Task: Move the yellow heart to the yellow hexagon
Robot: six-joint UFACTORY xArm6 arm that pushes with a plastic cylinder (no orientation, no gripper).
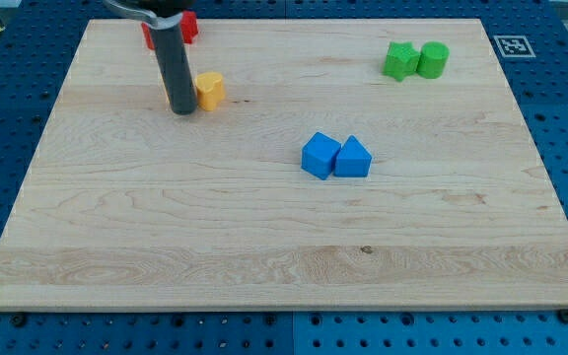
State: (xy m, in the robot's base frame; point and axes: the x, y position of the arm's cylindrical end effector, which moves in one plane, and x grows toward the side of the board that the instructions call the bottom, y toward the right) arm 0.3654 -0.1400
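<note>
A yellow block (pixel 209 89), which looks like the heart, lies on the wooden board (pixel 264 247) at the upper left. My tip (pixel 182 111) rests on the board just left of it and slightly below, close to touching it or touching it. A thin yellow-orange sliver (pixel 167 98) shows at the rod's left edge; it may be a second yellow block, mostly hidden behind the rod. Its shape cannot be made out.
Two red blocks (pixel 187 24) sit at the view's top behind the rod, partly hidden. A green star-like block (pixel 398 60) and a green cylinder (pixel 433 59) touch at the upper right. A blue cube (pixel 319 156) and a blue wedge-like block (pixel 353 158) touch near the middle.
</note>
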